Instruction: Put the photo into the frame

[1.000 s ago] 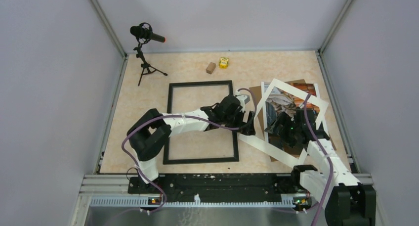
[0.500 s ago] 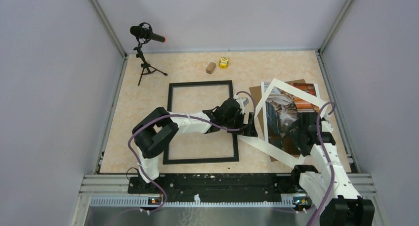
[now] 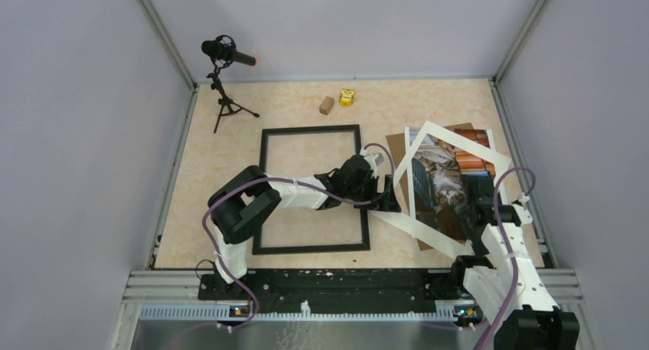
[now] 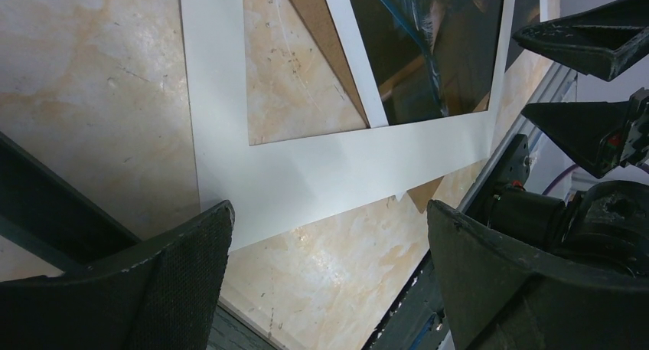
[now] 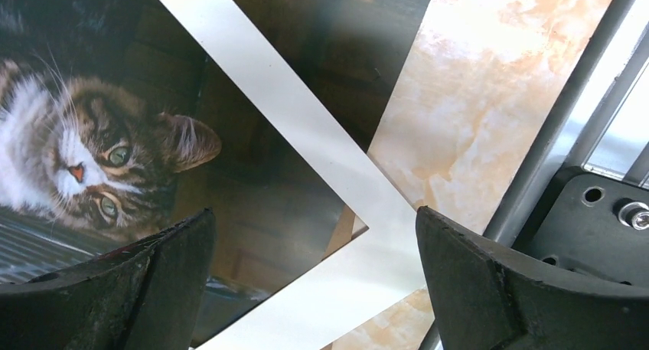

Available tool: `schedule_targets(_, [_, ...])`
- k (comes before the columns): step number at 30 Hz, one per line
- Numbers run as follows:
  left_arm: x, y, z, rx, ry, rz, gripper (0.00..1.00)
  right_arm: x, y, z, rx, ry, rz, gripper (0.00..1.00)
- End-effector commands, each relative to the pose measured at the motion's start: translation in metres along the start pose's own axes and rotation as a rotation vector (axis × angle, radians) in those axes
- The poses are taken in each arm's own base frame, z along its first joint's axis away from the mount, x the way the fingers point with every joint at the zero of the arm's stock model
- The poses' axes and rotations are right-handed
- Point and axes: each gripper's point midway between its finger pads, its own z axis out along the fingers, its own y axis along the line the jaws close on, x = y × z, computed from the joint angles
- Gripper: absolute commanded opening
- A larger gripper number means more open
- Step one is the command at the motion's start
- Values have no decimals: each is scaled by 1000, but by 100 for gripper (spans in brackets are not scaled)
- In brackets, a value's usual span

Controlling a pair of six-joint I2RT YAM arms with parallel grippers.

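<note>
The photo (image 3: 448,183) lies face up by the counter's (image 3: 291,105) right edge under a skewed white mat (image 3: 413,229), the frame (image 3: 310,128) mid-counter; left jaws and right jaws both gape, holding nothing

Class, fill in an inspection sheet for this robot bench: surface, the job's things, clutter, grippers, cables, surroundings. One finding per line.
Surface: beige marbled table, no spills seen.
Job's things: black frame lies flat left of centre with nothing set in it. The photo lies face up to its right, outside it, on a brown backing board, with a tilted white mat over it.
Clutter: brown block and yellow toy near the far edge.
Grippers: left gripper open over the mat's corner; right gripper open over the mat's near corner; neither holds anything.
Cables: purple cables loop along both arms.
Surroundings: grey walls; microphone on a tripod, far left; metal rail at the near edge.
</note>
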Motion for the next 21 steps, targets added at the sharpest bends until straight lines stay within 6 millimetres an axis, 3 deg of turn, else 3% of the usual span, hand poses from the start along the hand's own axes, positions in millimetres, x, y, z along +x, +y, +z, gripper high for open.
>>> schedule_targets(1, [7,16,5,-41,2,1,99,-8,-6,4,31,-52,68,99])
schedule_targets(11, [-5,29,4,-81,-7,20,99,-8,-1,10,20,-53,40,99])
schedule_targets(21, [-30,50,6,-84,-27,1,99,14,45,4,-196,90,-100,99])
